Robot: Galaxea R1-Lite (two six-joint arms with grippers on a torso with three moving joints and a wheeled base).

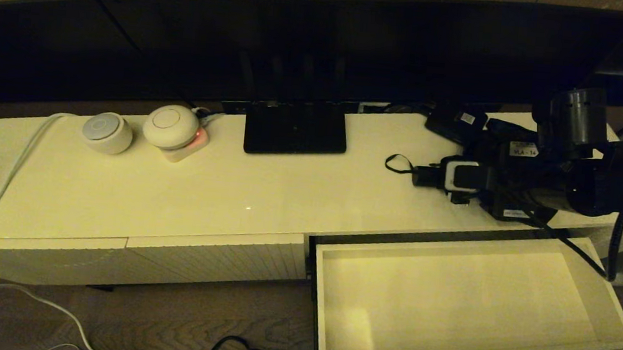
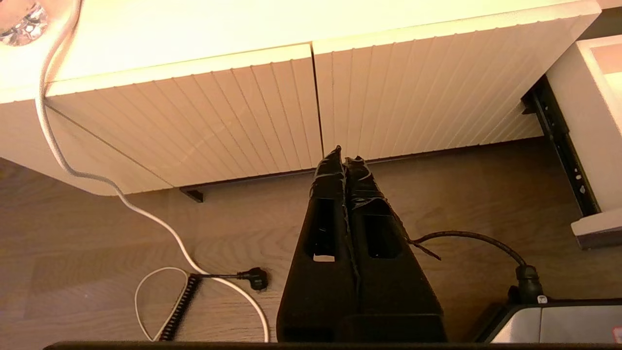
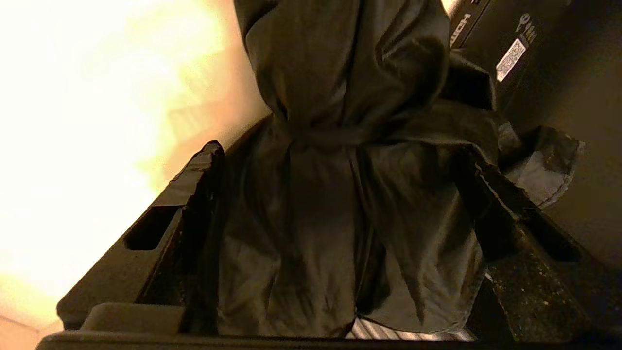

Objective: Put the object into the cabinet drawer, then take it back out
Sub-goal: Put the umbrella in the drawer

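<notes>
The object, a black folding umbrella (image 1: 427,176), lies on the cabinet top at the right, its short handle and thin wrist loop (image 1: 396,163) pointing left. My right gripper (image 1: 458,185) sits over its canopy and hides most of it. In the right wrist view the dark fabric (image 3: 350,194) fills the space between the widely spread fingers (image 3: 194,194), so the gripper (image 3: 342,155) stands open astride it. The cabinet drawer (image 1: 445,313) is pulled out below, its pale interior bare. My left gripper (image 2: 344,154) hangs shut, holding nothing, over the floor before the closed ribbed fronts (image 2: 243,112).
A flat black stand base (image 1: 295,128) sits mid-top under the dark screen. A small black box with a white label (image 1: 457,122) lies behind the umbrella. Two round white devices (image 1: 107,132) (image 1: 172,126) and a white cable (image 1: 5,184) occupy the left.
</notes>
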